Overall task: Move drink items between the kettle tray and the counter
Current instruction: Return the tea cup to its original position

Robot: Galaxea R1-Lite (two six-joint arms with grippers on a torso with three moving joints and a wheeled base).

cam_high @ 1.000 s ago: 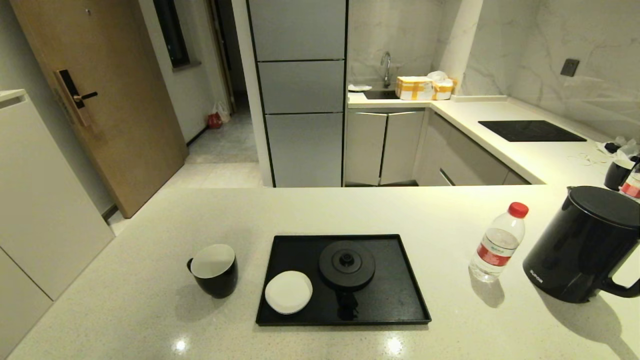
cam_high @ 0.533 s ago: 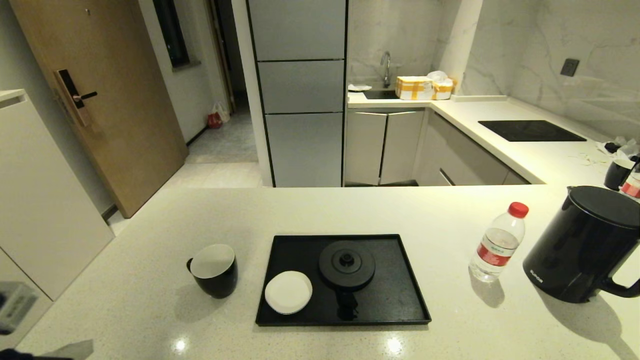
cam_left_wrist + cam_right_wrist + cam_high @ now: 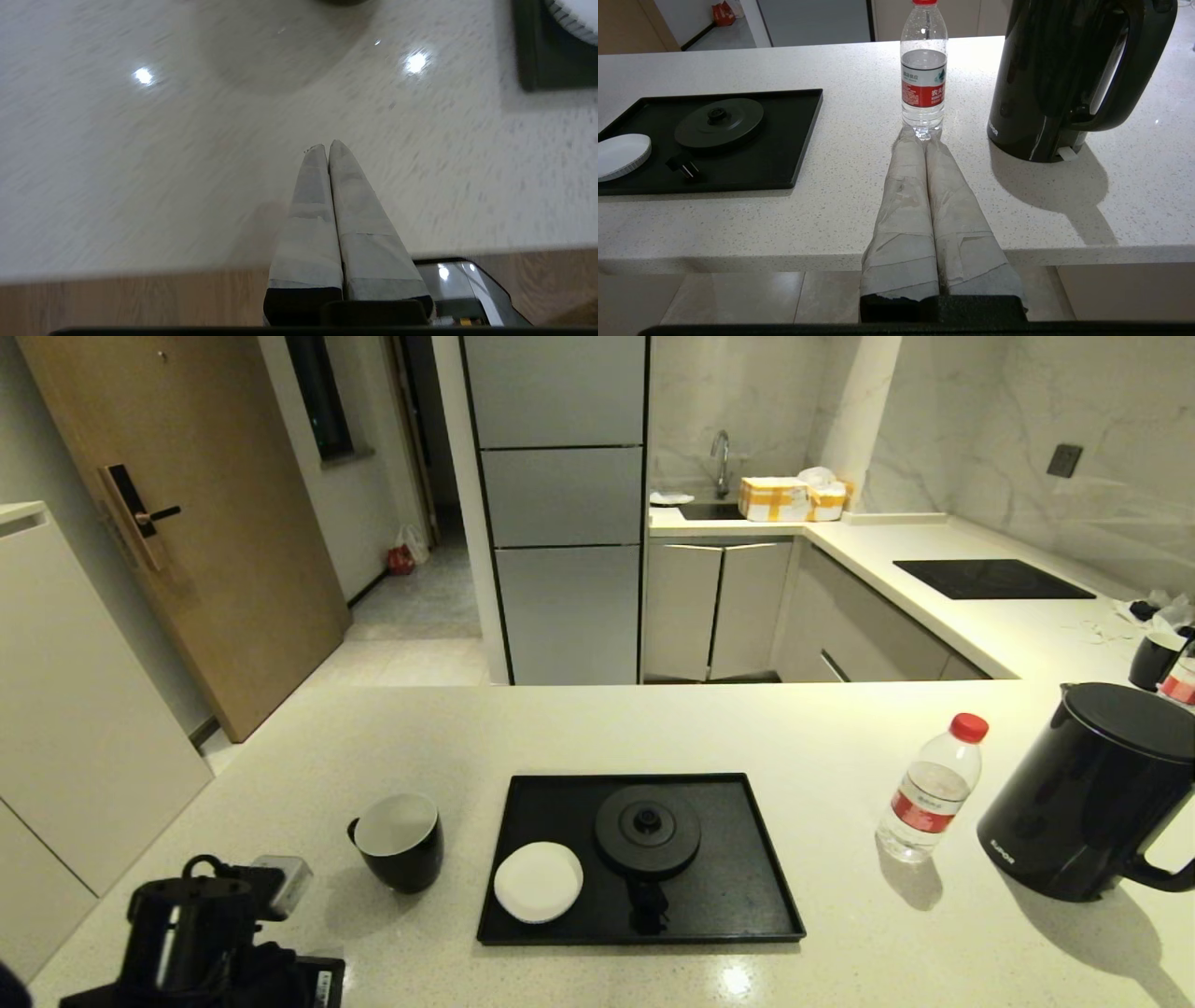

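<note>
Left gripper (image 3: pixel 327 145), taped grey fingers pressed together, pointing down; right gripper (image 3: pixel 923 135) closed too, held low and level.

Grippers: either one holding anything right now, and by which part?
Nothing held. Left gripper is shut and empty above the counter near the mug. Right gripper is shut and empty, short of the bottle.

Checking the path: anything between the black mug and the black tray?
Nothing: bare cream counter separates the white-lined black mug from the flat black rectangular tray, in the head view.
</note>
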